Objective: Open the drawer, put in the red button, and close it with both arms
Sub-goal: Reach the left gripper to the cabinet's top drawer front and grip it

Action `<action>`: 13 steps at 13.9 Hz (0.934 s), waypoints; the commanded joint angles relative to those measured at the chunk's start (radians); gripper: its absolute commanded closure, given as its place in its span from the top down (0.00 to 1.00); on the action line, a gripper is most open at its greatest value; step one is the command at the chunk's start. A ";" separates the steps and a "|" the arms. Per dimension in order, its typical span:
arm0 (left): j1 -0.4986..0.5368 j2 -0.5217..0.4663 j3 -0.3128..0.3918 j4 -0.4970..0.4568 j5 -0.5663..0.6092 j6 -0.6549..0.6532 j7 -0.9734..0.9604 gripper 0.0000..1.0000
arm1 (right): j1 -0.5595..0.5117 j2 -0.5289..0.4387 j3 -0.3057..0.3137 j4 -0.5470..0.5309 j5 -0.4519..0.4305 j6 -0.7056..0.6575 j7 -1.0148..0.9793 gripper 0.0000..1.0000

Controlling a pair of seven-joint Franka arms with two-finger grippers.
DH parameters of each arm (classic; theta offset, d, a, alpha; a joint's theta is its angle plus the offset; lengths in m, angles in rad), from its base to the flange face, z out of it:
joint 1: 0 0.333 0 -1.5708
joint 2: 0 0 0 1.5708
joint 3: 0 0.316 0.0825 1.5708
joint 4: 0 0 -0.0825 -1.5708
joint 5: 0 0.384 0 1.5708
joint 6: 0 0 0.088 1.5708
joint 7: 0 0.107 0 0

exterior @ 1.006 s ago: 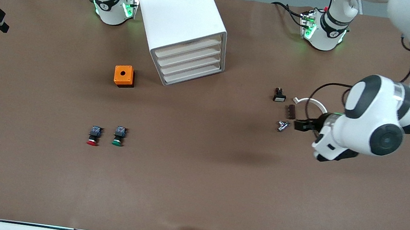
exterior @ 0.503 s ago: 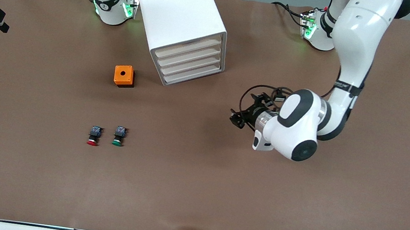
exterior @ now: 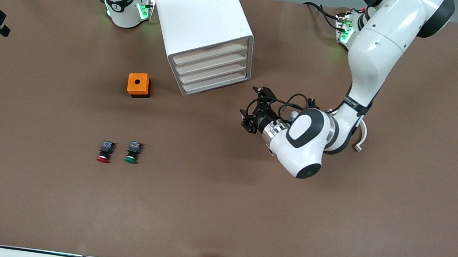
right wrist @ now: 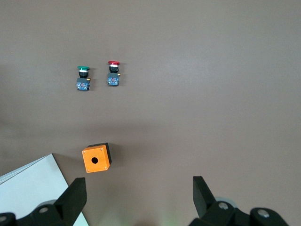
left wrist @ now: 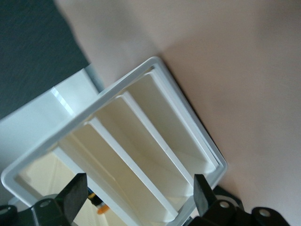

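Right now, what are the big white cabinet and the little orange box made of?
The cabinet looks like smooth, slightly glossy white plastic: rounded corners, soft sheen, cream drawer fronts. The orange box looks like matte molded plastic, evenly colored, with a clean round hole on top. I can't be sure of either from looks alone.

the big white rounded cabinet (exterior: 201, 18) looks like smooth plastic with a soft sheen – its cream drawer fronts (exterior: 212, 69) duller. beside it, the matt brown table covering (exterior: 217, 215) looks like paper or felt; the orange box (exterior: 138, 84) is matt plastic.

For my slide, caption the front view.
Left gripper open before the closed drawer; red button untouched.
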 commanded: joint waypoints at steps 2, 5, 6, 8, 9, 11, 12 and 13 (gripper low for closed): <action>0.005 0.061 -0.030 0.017 -0.070 -0.055 -0.217 0.99 | -0.006 -0.007 0.003 0.000 -0.003 0.006 -0.004 1.00; -0.007 0.093 -0.041 0.013 -0.094 -0.055 -0.303 0.77 | -0.004 0.002 0.004 0.009 -0.003 0.003 -0.004 1.00; -0.017 0.093 -0.041 0.007 -0.107 -0.058 -0.317 0.67 | -0.004 0.003 0.004 0.009 -0.003 -0.002 -0.004 1.00; -0.033 0.102 -0.041 0.000 -0.127 -0.065 -0.327 0.62 | -0.004 0.006 0.004 0.009 -0.003 -0.003 -0.004 1.00; -0.049 0.110 -0.041 0.000 -0.130 -0.066 -0.346 0.58 | -0.004 0.008 0.003 0.009 -0.003 -0.003 -0.004 1.00; -0.070 0.124 -0.041 0.000 -0.131 -0.078 -0.356 0.56 | -0.006 0.012 0.003 0.008 -0.005 -0.002 -0.002 1.00; -0.081 0.125 -0.041 -0.002 -0.141 -0.088 -0.357 0.55 | -0.008 0.019 0.003 0.009 -0.006 -0.002 -0.002 1.00; -0.090 0.127 -0.041 -0.003 -0.154 -0.089 -0.357 0.55 | -0.008 0.020 0.003 0.009 -0.006 -0.002 -0.002 1.00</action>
